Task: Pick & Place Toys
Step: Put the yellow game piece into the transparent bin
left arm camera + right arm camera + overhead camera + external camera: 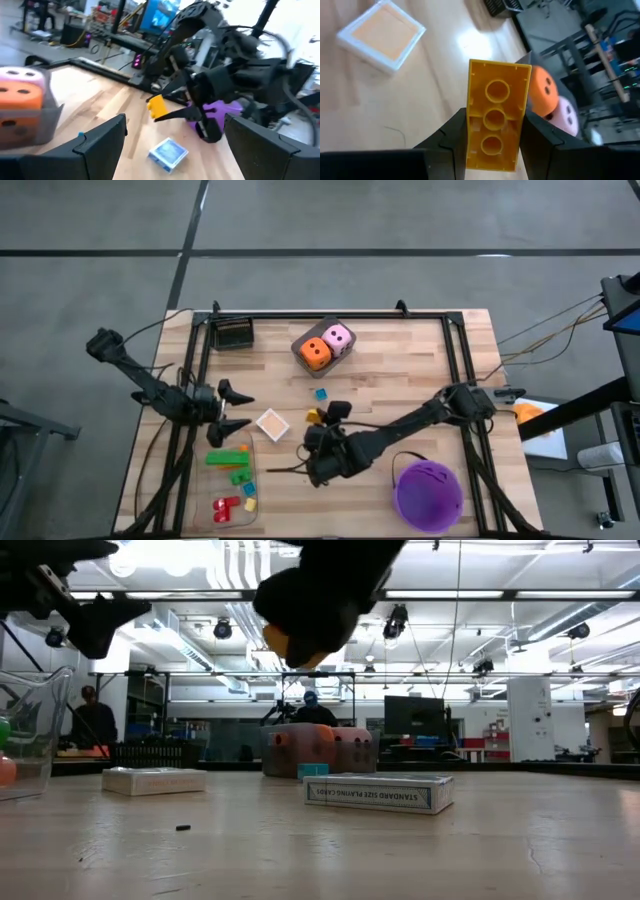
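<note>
My right gripper (318,420) hangs over the middle of the table, shut on a yellow brick (496,115), which also shows in the left wrist view (158,106). My left gripper (238,410) stands open at the table's left, level, with nothing between its fingers. Under it lies the clear tray (262,480) with green bricks (228,457), red bricks (224,507) and small yellow and blue ones. A white-edged, pale orange box of playing cards and a blue tile (321,393) lie on the wood. The orange die (315,353) and pink die (339,337) sit in a grey holder at the far side. My right gripper pinches the yellow brick by its two long sides (470,142), near one end, between the two fingers (542,142). The rest of the brick sticks out past the fingertips, its hollow underside toward the wrist camera. The fingers slant down from the table's right. The brick is clear of the table.
A purple bucket (428,492) stands at the near right, beside the right arm. A black basket (233,333) sits at the far left corner. Black rails (330,315) frame the table. Bare wood lies between the dice and the bucket.
</note>
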`<act>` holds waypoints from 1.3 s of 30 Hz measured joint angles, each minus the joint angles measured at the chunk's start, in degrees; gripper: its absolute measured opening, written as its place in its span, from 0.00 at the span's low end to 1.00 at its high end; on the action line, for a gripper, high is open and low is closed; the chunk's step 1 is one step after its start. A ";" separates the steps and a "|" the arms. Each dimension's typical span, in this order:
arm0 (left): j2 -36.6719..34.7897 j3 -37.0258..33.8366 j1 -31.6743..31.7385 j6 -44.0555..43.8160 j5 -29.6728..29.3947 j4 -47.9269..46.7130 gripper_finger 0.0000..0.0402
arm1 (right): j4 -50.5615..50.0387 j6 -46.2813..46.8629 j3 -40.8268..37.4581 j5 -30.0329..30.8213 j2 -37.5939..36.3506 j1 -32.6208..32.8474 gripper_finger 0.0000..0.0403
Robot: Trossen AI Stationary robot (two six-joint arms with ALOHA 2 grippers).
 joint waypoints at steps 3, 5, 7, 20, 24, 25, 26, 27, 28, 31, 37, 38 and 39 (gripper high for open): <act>4.18 0.53 2.06 -1.53 0.27 1.25 0.84 | 0.40 -2.82 2.00 0.80 1.41 -0.72 0.32; 7.16 1.45 3.55 -2.47 1.33 1.25 0.84 | 0.66 -5.02 3.64 0.95 2.38 -1.05 0.32; 9.98 2.50 4.76 -2.56 3.01 1.23 0.84 | 1.60 -7.43 4.94 0.99 3.35 -1.27 0.32; 28.34 11.23 9.80 -6.22 5.62 1.22 0.84 | 5.46 -21.24 15.12 3.03 10.73 -1.82 0.32; 32.73 12.86 11.62 -9.68 5.71 1.16 0.84 | 5.40 -23.83 18.40 3.46 12.62 -2.35 0.32; 33.64 13.19 12.14 -10.52 6.13 1.14 0.84 | 5.46 -24.15 19.07 3.48 12.98 -2.50 0.32; 34.40 13.32 12.64 -11.32 6.61 1.07 0.84 | 5.44 -24.62 19.53 3.50 13.17 -2.65 0.32; 34.95 13.40 13.12 -11.75 7.29 1.00 0.84 | 5.41 -24.92 19.93 3.50 13.36 -2.81 0.32; 35.43 13.51 13.65 -11.98 8.46 0.98 0.84 | 5.56 -25.00 20.16 3.51 13.42 -2.96 0.32; 36.31 13.67 15.12 -12.84 10.36 0.95 0.84 | 5.58 -25.13 20.47 3.52 13.42 -3.28 0.32; 36.62 13.29 16.55 -12.85 10.52 0.90 0.84 | 5.50 -25.48 20.47 3.52 13.42 -3.33 0.32; 36.61 13.29 16.57 -12.85 10.53 0.90 0.83 | 5.58 -25.46 20.47 3.50 13.42 -3.31 0.32; 36.61 13.29 16.57 -12.86 10.54 0.86 0.82 | 5.60 -25.46 20.47 3.46 13.42 -3.30 0.32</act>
